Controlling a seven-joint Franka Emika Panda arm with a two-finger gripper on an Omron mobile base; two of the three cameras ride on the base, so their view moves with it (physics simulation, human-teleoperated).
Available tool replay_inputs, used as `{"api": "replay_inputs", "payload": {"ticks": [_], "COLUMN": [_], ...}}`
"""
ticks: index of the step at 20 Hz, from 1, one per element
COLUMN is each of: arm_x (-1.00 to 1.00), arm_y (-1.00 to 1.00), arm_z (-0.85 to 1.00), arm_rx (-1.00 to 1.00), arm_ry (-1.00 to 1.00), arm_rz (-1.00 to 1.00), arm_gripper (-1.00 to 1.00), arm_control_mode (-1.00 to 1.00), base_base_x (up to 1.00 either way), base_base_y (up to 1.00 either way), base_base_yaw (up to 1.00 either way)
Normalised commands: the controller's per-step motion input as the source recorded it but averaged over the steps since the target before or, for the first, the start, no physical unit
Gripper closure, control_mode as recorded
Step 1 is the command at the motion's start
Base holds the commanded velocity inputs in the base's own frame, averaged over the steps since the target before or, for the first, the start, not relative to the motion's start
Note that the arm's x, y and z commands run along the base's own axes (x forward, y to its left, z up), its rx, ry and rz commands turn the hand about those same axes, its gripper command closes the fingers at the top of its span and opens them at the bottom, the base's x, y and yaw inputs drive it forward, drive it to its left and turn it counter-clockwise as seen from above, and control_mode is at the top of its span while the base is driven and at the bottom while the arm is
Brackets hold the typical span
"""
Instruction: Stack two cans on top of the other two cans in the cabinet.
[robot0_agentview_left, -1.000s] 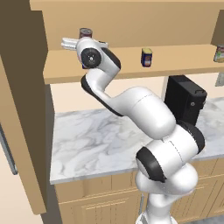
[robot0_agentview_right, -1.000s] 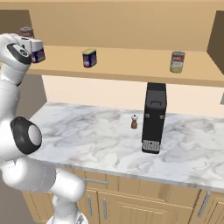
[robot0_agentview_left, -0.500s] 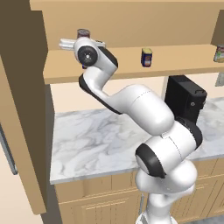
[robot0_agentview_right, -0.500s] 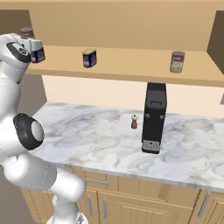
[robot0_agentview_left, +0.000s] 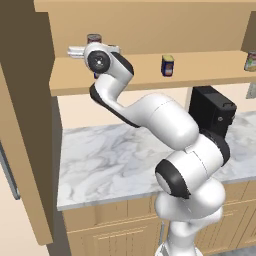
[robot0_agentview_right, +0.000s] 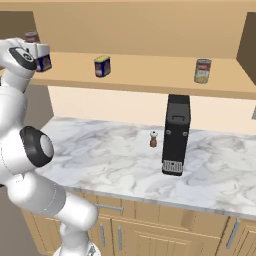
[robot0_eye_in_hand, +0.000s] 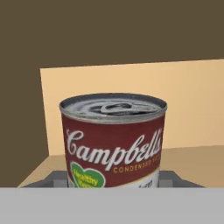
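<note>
The gripper (robot0_agentview_left: 95, 50) sits at the left end of the cabinet (robot0_agentview_left: 150, 75) shelf in the left base view, closed on a soup can (robot0_agentview_left: 93, 39) whose red top shows just above the wrist. Below it something dark blue peeks out, probably a short blue can, though the arm hides most of it. Another blue can (robot0_agentview_left: 167, 65) stands near the middle of the shelf, and a second soup can (robot0_agentview_left: 251, 61) at the right edge.

In the right base view the gripper (robot0_agentview_right: 39, 50) holds the soup can (robot0_agentview_right: 32, 37) above a blue can (robot0_agentview_right: 44, 63) at the shelf's left end. The other blue can (robot0_agentview_right: 102, 66) and the second soup can (robot0_agentview_right: 202, 70) stand apart along the shelf. A black appliance (robot0_agentview_right: 176, 134) and a small shaker (robot0_agentview_right: 153, 139) rest on the marble counter (robot0_agentview_right: 100, 150).

In the hand view the soup can (robot0_eye_in_hand: 113, 140) stands upright between the fingers (robot0_eye_in_hand: 52, 180).
</note>
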Motion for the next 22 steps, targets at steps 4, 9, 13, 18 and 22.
{"api": "replay_inputs", "payload": {"ticks": [4,9,13,18,22], "arm_x": [0.11,0.13,0.07,0.11,0.06], "arm_y": [0.00,0.00,0.00,0.00,0.00], "arm_z": [0.00,0.00,-0.03,-0.01,0.00], "arm_rx": [0.00,0.00,0.00,0.00,-0.01], "arm_ry": [0.00,0.06,0.04,0.04,0.00], "arm_rz": [0.00,0.01,0.01,0.02,0.02], "arm_gripper": [1.00,1.00,1.00,1.00,1.00], "arm_control_mode": [-1.00,-1.00,-1.00,-1.00,-1.00], "base_base_x": [0.00,0.00,0.00,0.00,0.00], "base_base_y": [0.00,0.00,0.00,0.00,0.00], "base_base_yaw": [0.00,0.00,0.00,0.00,0.00]}}
